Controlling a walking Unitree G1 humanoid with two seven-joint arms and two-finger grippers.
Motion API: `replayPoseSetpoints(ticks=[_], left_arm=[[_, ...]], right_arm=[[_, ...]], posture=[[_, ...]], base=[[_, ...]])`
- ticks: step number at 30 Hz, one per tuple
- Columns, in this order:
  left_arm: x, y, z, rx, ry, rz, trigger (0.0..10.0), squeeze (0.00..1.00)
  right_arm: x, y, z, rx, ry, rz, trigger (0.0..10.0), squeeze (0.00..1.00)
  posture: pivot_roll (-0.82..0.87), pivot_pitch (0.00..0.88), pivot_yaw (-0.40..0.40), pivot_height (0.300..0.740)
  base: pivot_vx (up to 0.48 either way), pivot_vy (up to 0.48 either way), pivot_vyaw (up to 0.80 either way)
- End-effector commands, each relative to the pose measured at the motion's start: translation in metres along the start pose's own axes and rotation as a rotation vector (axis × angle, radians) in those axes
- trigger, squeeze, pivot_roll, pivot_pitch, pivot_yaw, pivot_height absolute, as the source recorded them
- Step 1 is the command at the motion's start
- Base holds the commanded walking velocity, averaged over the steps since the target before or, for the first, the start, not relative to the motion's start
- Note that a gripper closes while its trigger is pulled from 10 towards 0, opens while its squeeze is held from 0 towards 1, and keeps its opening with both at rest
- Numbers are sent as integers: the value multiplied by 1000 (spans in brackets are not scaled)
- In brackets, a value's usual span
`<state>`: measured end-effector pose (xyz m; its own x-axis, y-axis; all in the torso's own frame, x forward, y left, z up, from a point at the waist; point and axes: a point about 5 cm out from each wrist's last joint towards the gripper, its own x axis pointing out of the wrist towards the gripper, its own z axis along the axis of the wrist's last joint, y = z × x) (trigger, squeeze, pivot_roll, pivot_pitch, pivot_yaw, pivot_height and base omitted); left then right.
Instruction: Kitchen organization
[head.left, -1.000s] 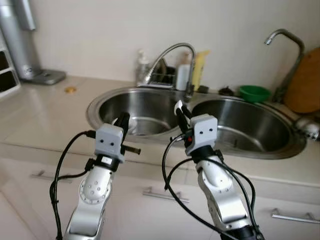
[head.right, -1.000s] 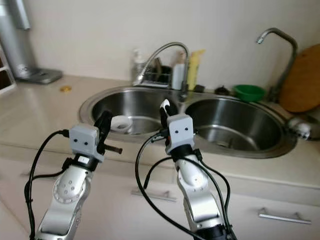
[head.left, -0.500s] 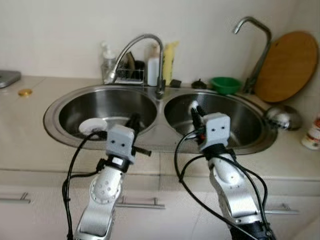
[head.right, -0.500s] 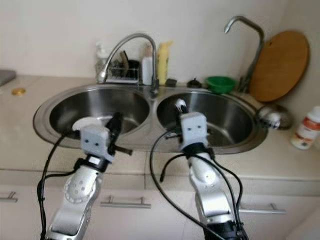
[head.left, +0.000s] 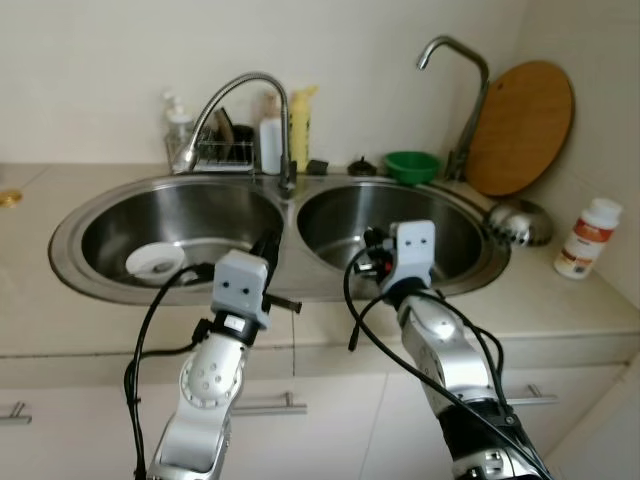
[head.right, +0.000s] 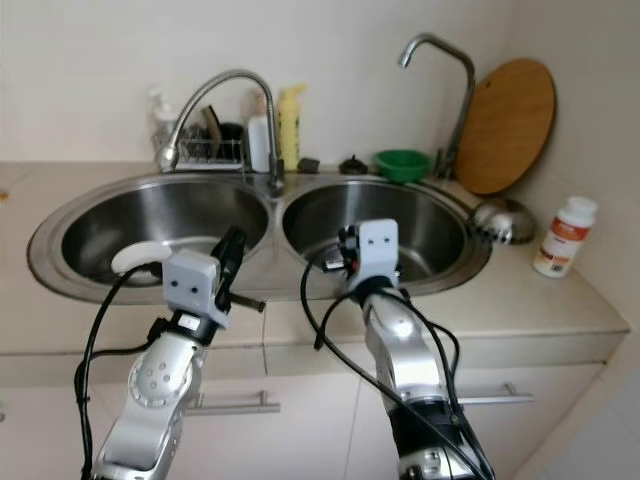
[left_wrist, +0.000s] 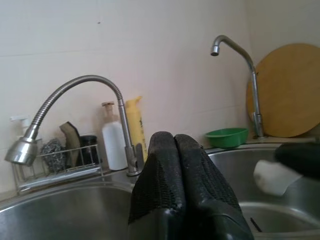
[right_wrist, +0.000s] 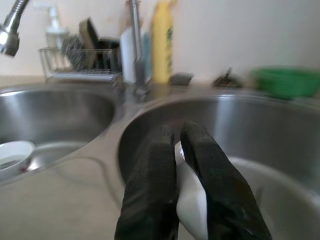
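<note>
Head view: my right gripper (head.left: 372, 262) hangs over the right steel basin (head.left: 450, 268), my left one by the white dish (head.left: 154, 262) in the left basin.

Left wrist: left gripper (left_wrist: 175, 142) closed, empty.

Right wrist: fingers (right_wrist: 150, 165) pinch a small white piece (right_wrist: 190, 195); it could slip into the basin.

— What is sitting in the double sink (head.left: 300, 290)?
— A dish (head.left: 155, 262) is lying in the left basin. A faucet (head.left: 250, 110) is standing behind the divider, with a rack (head.left: 205, 155) and bottles (head.left: 285, 130) alongside.
— And to the right?
— A bowl (head.left: 412, 165), a second tap (head.left: 455, 100) and a board (head.left: 520, 128) leaning on the wall; nearer, a jar (head.left: 588, 237) is standing on the counter.
</note>
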<state>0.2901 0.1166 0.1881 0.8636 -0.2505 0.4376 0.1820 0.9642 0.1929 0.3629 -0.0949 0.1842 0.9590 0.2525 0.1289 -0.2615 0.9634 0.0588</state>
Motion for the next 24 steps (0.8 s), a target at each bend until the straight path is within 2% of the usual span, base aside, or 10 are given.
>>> replayPoseSetpoints(ticks=[1, 2, 5, 6, 8, 11, 15, 16, 17, 24], left_arm=[[3, -3, -1, 6, 7, -10, 10000, 0], [3, -3, -1, 6, 8, -10, 10000, 0], [3, -2, -1, 7, 8, -11, 10000, 0], [4, -3, -1, 7, 8, -14, 10000, 0], [4, -3, -1, 8, 8, -15, 10000, 0], [4, -3, -1, 6, 8, -13, 10000, 0], [1, -3, -3, 4, 17, -11, 10000, 0], [1, -3, -3, 3, 18, -12, 10000, 0], [1, -4, -3, 3, 19, -14, 10000, 0], [1, -5, -5, -3, 23, -21, 10000, 0]], right_arm=[[9, 2, -5, 51, 68, 24, 10000, 0], [12, 3, -5, 61, 74, 29, 10000, 0], [22, 0, -5, 168, 120, 15, 10000, 0], [29, -4, -7, 195, 168, -17, 10000, 0], [34, -8, -6, 216, 198, -50, 10000, 0], [36, -15, -9, 246, 246, -107, 10000, 0], [32, -19, -29, 294, 373, -158, 10000, 0], [31, -20, -31, 298, 385, -165, 10000, 118], [30, -20, -34, 304, 399, -171, 10000, 1000], [28, -20, -37, 368, 384, -164, 10000, 1000]], posture=[[70, 0, -40, 740], [72, 0, -40, 740], [76, 0, -40, 740], [81, 0, -41, 740], [87, 0, -44, 740], [91, 0, -49, 740], [95, 0, -51, 740], [95, 0, -51, 740], [94, 0, -49, 740], [82, 0, -42, 740]], base=[[0, 0, 0], [0, 0, 0], [0, 0, 0], [0, 0, 0], [0, 0, 0], [0, 0, 0], [0, 0, 0], [0, 0, 0], [0, 0, 0], [0, 0, 0]])
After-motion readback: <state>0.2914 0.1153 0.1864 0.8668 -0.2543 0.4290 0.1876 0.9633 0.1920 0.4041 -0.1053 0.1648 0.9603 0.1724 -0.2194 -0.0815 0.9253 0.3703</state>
